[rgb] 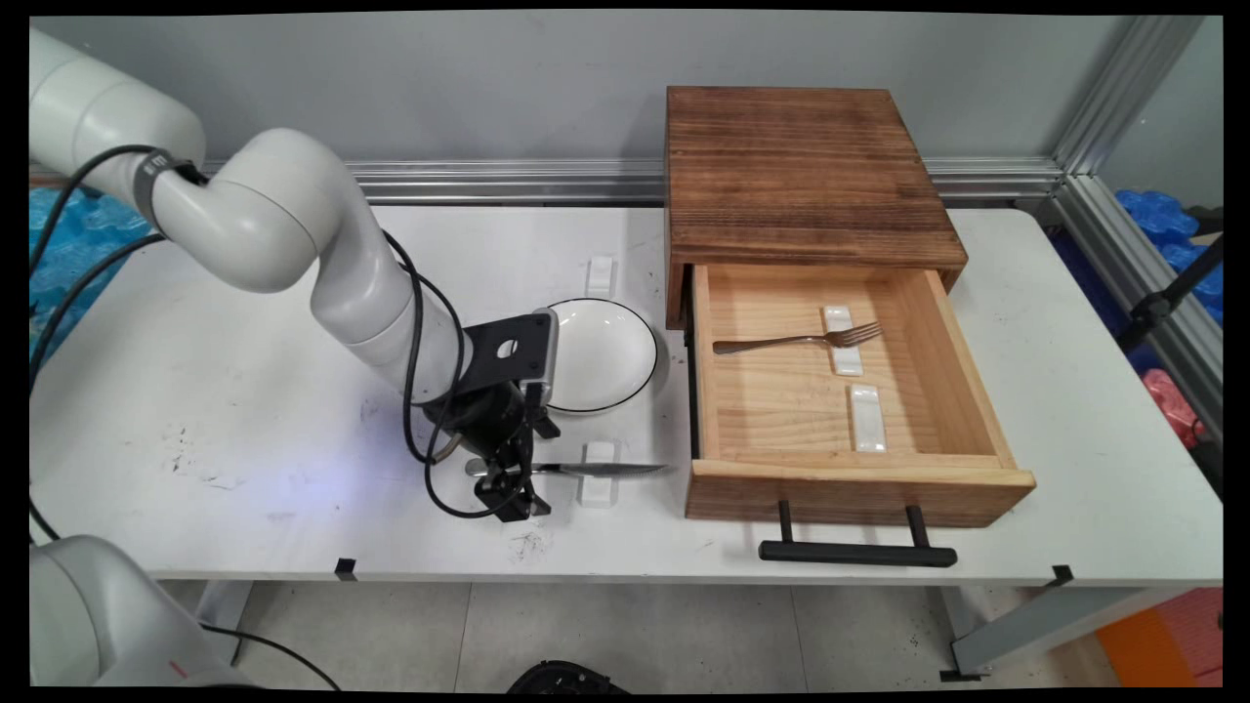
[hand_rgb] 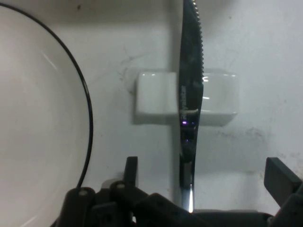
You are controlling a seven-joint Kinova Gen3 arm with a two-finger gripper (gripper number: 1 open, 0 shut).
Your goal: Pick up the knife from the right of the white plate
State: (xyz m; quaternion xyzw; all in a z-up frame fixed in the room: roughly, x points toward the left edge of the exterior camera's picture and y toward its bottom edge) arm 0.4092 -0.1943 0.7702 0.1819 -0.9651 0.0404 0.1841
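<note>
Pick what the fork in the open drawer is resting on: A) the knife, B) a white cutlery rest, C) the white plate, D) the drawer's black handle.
B: in the main view the fork lies inside the open drawer with its neck across a small white rest.

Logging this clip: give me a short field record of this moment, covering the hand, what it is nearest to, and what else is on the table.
hand: low at the table, fingers open, one on each side of the knife handle
knife: lying flat, blade across a small white rest, tip toward the drawer
plate: white with black rim, just behind the hand
drawer: pulled open from the wooden box
fork: in the drawer, lying on one of two white rests
</note>
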